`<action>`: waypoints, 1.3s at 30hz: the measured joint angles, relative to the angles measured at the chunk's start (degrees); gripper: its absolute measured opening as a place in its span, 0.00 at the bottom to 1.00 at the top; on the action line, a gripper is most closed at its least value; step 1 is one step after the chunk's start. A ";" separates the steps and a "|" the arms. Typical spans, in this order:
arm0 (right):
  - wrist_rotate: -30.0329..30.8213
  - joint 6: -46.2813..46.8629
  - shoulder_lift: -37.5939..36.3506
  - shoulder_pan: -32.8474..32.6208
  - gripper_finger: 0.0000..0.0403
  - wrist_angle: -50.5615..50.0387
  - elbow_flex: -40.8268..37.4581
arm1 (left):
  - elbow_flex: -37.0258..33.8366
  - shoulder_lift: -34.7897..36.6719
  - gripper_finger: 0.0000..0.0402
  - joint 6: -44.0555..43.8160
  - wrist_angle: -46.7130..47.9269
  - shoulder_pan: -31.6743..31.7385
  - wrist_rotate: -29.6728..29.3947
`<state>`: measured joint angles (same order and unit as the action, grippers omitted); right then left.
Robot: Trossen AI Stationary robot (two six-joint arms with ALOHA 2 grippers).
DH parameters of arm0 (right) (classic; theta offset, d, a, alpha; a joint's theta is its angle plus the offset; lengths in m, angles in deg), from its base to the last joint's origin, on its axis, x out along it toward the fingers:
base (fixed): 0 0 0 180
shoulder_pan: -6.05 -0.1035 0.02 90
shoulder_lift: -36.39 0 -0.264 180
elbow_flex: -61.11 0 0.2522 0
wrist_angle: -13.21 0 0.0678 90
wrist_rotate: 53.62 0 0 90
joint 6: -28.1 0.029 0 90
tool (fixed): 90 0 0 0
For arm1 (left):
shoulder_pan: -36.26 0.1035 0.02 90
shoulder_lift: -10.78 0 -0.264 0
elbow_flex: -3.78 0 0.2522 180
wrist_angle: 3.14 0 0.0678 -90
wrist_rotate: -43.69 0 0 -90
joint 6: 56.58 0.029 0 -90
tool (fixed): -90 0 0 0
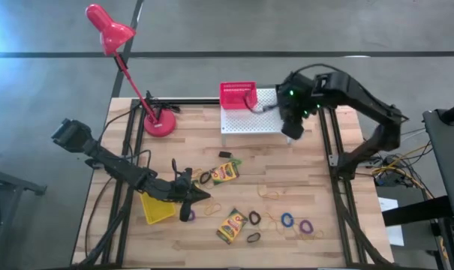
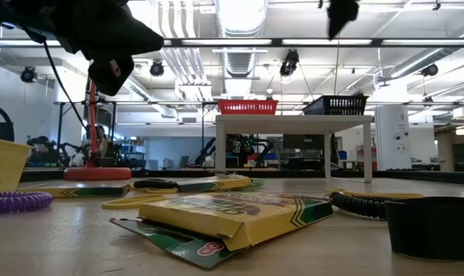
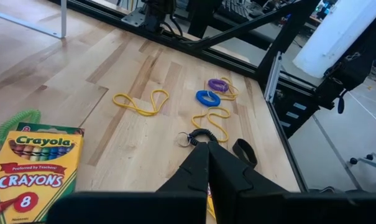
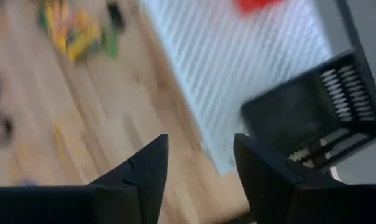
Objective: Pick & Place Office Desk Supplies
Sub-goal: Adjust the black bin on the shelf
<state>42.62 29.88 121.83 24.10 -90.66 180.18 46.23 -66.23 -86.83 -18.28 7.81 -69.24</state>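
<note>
Three crayon boxes (image 1: 225,173) (image 1: 232,223) lie flat on the wooden table among small elastic loops: blue (image 1: 287,220), purple (image 1: 307,226), black (image 1: 254,217) and yellow (image 1: 272,192). A yellow basket (image 1: 157,208) sits at the near left. My left gripper (image 1: 190,196) hovers beside it, shut, with nothing seen between its fingers (image 3: 207,152). A red basket (image 1: 238,95) and a black basket (image 4: 312,118) stand on the white shelf (image 1: 249,118). My right gripper (image 4: 200,140) hangs open, pointing down, high above the shelf's right end (image 1: 293,133); in the high view the right arm hides the black basket.
A red desk lamp (image 1: 159,124) stands at the far left of the table, its head out beyond the far edge. In the left wrist view a green coil (image 3: 17,121) lies by a crayon box (image 3: 35,168). Bare wood shows at the middle right of the table.
</note>
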 joint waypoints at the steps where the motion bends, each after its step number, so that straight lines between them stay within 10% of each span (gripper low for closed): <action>1: 0.01 -2.18 -1.00 -0.03 0.47 0.01 -2.76 | 0.00 0.00 0.01 0.01 0.00 0.00 0.00; 13: 14.03 -25.48 -1.98 2.81 0.49 14.62 -23.39 | 0.00 0.00 0.01 0.21 0.00 0.00 0.01; 39: 6.78 -31.38 0.08 11.59 0.04 22.48 -25.22 | 0.00 0.00 0.01 0.19 0.00 0.02 0.02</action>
<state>49.40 -1.51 121.91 35.70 -68.18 154.96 46.23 -66.23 -86.64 -18.28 7.83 -69.22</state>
